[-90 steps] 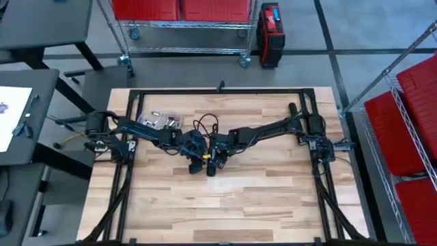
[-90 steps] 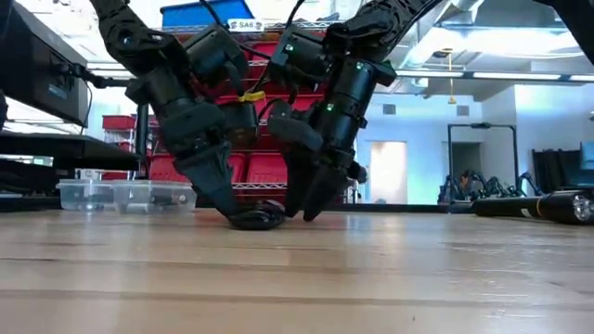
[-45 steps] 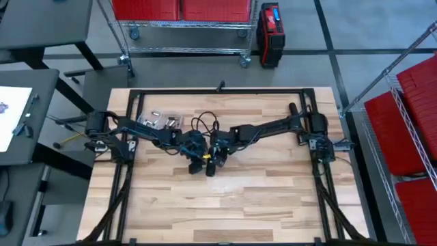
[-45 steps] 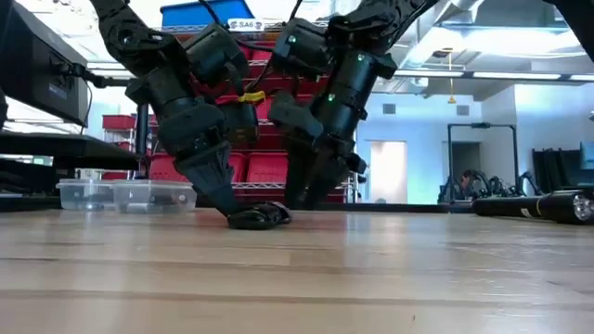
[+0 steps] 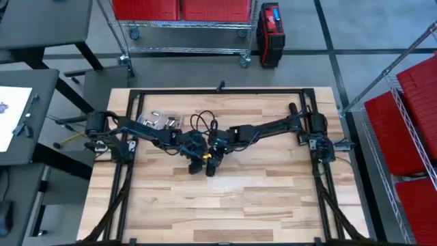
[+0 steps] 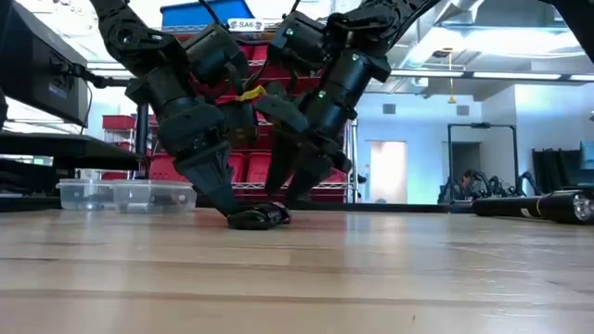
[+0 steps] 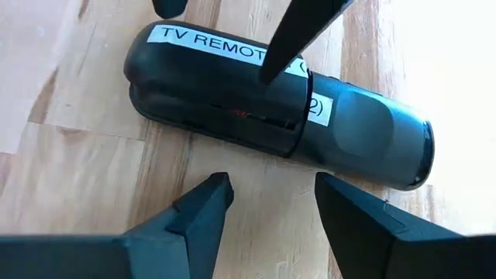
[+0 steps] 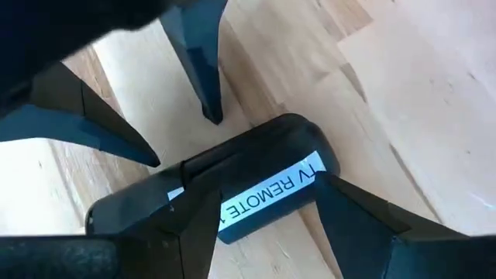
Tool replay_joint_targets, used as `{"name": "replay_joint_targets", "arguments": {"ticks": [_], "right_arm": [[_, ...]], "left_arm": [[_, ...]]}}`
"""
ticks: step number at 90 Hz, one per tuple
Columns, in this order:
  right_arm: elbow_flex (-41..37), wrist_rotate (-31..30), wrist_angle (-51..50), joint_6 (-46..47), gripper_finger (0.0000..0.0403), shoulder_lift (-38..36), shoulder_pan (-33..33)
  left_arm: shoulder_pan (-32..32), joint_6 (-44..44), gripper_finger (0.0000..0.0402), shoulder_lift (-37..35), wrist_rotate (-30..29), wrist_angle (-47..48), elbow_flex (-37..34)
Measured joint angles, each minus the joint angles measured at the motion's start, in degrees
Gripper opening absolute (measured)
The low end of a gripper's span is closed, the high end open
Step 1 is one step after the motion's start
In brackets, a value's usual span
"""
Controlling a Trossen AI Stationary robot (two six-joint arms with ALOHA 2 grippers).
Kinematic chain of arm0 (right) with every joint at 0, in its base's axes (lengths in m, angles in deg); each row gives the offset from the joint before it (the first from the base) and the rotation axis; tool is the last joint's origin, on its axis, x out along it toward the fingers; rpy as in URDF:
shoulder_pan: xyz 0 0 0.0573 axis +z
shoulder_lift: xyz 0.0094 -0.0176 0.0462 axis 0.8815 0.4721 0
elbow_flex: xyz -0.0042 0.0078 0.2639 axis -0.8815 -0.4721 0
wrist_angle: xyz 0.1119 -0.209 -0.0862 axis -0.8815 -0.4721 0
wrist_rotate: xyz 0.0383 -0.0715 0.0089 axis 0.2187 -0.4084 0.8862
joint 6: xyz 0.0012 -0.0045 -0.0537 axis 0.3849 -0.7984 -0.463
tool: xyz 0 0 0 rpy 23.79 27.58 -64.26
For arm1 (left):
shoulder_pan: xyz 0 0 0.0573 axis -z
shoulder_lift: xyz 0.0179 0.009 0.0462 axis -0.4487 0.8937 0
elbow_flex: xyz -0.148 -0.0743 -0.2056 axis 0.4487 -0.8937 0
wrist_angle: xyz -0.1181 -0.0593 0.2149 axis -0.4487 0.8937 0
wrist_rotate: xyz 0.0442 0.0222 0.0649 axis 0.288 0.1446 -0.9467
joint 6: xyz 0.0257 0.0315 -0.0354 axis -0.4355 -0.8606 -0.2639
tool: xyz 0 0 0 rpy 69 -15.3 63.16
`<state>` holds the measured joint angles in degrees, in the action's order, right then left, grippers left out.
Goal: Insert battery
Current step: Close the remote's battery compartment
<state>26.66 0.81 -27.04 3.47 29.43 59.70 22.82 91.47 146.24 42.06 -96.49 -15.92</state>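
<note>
Remote (image 7: 263, 101): lies flat mid-worktop (image 5: 259, 198) (label reads "TV REMOTE").
Left tool (image 7: 267, 203): released, fingers spread just beside the remote.
Right tool (image 8: 260, 203): released, straddling the remote's end.

wooden table (image 5: 232, 198), TV remote (image 7: 271, 105), clear boxes (image 6: 125, 194)

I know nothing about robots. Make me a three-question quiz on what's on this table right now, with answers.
1. True or false: the remote lies flat on the wooden table.
2. What words can be read on its white label?
3. Are the left gripper fingers A) open beside the remote, or B) clamped on it?

Key: 1 true. 2 TV REMOTE. 3 A; the right gripper is open over it too.
</note>
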Motion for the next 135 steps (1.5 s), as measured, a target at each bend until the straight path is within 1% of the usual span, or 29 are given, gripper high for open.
{"name": "replay_joint_targets", "arguments": {"ticks": [12, 19, 24, 28, 32, 42, 52, 58, 71, 78, 92, 123, 135], "right_arm": [[0.0, -0.1, 0.2, -1.4, 0.0188, 0.0, 0.0], [0.0, -0.1, 0.1, -1.4, 0.0184, 0.0, 0.0], [0.0, 0.0, -0.5, -1.4, 0.0182, 0.0, 0.0], [0.0, 0.1, -1.2, -1.3, 0.0180, 0.0, 0.0], [0.0, 0.1, -1.5, -0.7, 0.0179, 0.0, 0.1], [0.0, 0.0, -1.0, -0.5, 0.0178, 0.0, 0.9], [0.0, 0.0, 0.6, -0.5, 0.0178, 0.1, 1.4], [0.1, -0.1, 3.5, -0.3, 0.0178, 1.2, 1.6], [0.3, -0.5, 6.2, 0.8, 0.0178, 2.4, 1.6], [0.2, -0.3, 6.1, 1.2, 0.0178, 2.3, 1.6], [0.1, -0.3, 9.4, 1.2, 0.0178, 2.6, 1.6], [0.2, 0.1, 7.8, 1.3, 0.0178, 2.2, 1.9], [2.6, 0.8, 5.1, 1.1, 0.0178, 2.2, 1.9]], "left_arm": [[0.0, 0.0, 0.0179, -0.1, 0.1, 0.4, 0.0], [0.0, -0.3, 0.0179, -1.8, 0.1, 3.2, 0.0], [0.0, -0.9, 0.0179, -4.4, 0.5, 9.0, 0.4], [0.0, -1.6, 0.0179, -7.5, 0.7, 15.2, 1.3], [0.0, -3.0, 0.0179, -10.9, 0.3, 19.2, 2.3], [0.3, -6.6, 0.0179, -18.5, -3.0, 23.3, 1.9], [0.3, -8.2, 0.0179, -21.8, -6.9, 23.3, 0.9], [0.3, -8.6, 0.0179, -22.2, -7.4, 22.7, 0.9], [0.3, -7.4, 0.0179, -21.7, -7.4, 21.7, 0.9], [0.3, -7.2, 0.0179, -21.7, -7.4, 22.2, 0.9], [0.3, -7.3, 0.0179, -21.7, -7.4, 22.1, 0.9], [0.3, -7.2, 0.0179, -21.8, -7.4, 22.2, 0.9], [0.3, -7.1, 0.0179, -21.8, -7.4, 22.2, 0.9]]}}
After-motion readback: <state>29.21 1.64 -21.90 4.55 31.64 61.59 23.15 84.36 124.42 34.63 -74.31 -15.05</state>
